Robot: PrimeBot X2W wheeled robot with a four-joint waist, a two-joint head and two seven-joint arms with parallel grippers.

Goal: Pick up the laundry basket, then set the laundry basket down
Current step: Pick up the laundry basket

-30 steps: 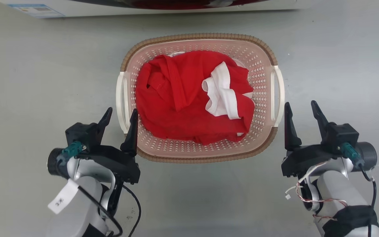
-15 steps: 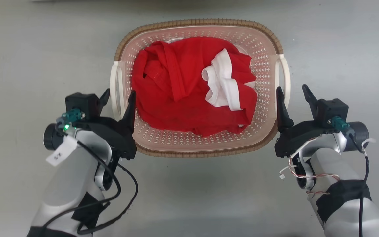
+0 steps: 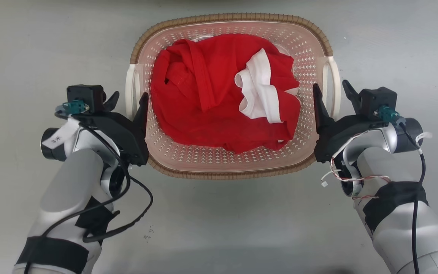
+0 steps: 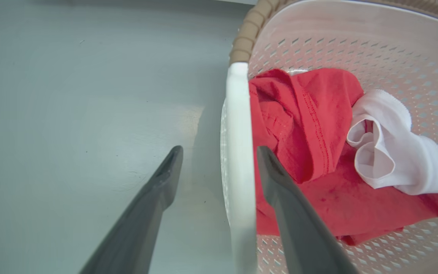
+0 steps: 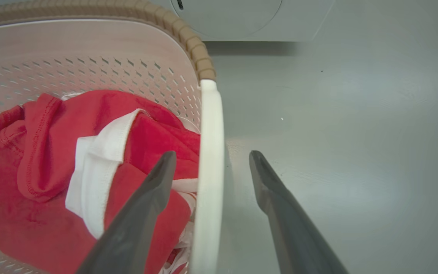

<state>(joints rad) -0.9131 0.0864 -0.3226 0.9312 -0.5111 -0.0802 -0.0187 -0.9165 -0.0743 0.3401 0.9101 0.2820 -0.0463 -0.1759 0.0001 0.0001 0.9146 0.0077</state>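
While the laundry basket [image 3: 226, 17] sits on the floor [image 3: 219, 228] with red clothes [image 3: 203, 99] inside, left gripper [image 3: 129, 97] and right gripper [image 3: 330, 85] each straddle a side handle [image 4: 238, 133], jaws apart and not yet closed, so lifting and set-down both look undone.

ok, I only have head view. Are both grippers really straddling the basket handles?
Observer: Left wrist view: the left gripper is open, with the left handle of the laundry basket running between its fingers and floor visible by the outer one.
Operator: Right side?
Observer: The right gripper is open too, right handle between its fingers, gap on the outer side.
Operator: What's past the basket?
Observer: A white appliance front, beyond the brown rim.
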